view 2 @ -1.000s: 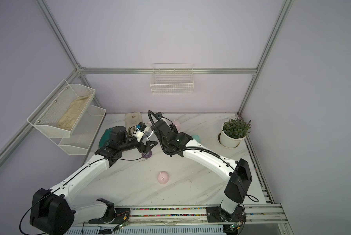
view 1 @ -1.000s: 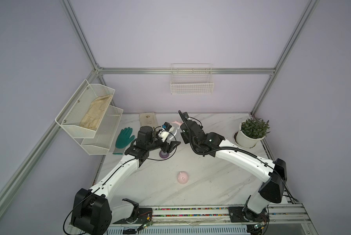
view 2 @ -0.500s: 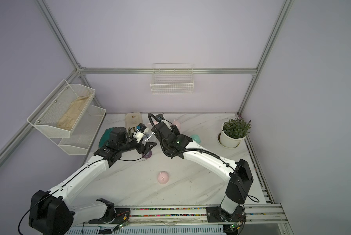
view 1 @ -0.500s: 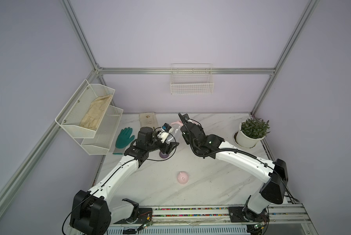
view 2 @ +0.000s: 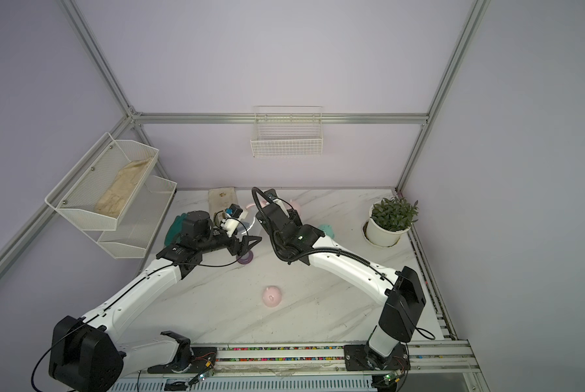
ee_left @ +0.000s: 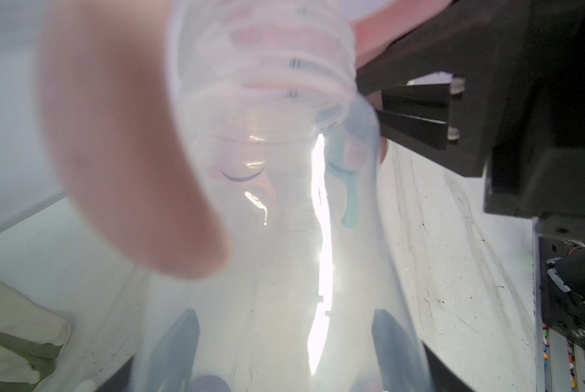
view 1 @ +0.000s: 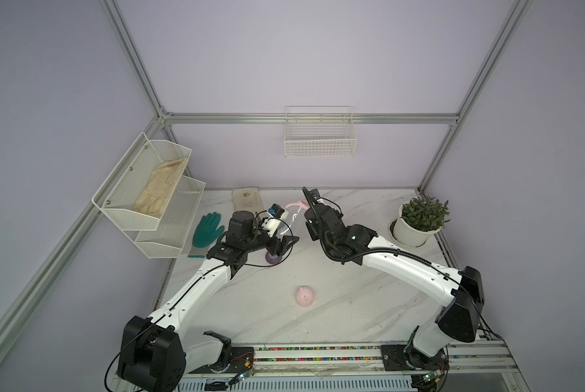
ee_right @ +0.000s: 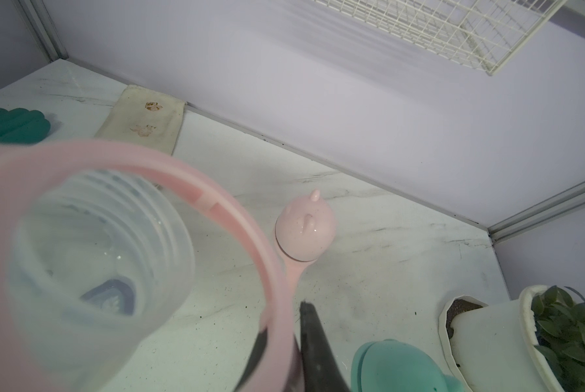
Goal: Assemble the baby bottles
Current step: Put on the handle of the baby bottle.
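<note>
My left gripper (ee_left: 284, 339) is shut on a clear bottle body (ee_left: 267, 271), whose threaded neck points away from the wrist. Its fingers (ee_left: 179, 339) show dimly through the plastic. My right gripper (ee_right: 284, 336) is shut on a pink two-handled ring (ee_right: 216, 203), which is just off the bottle's open mouth. In both top views the two grippers meet above the back middle of the table, left gripper (view 1: 286, 242) and right gripper (view 1: 304, 207). A purple collar (view 1: 273, 259) lies below the left gripper. A pink dome cap (view 1: 304, 296) sits alone nearer the front.
Behind the grippers sits a pink dome cap, with a mint cap (ee_right: 396, 366) beside it. A white plant pot (view 1: 411, 232) stands at the back right. A green glove (view 1: 208, 229) and a stained cloth (view 1: 247, 200) lie at the back left, below wire shelves (view 1: 148, 200).
The right arm has edged slightly away from the left arm with the ring. The left arm and the bottle have stayed put.
</note>
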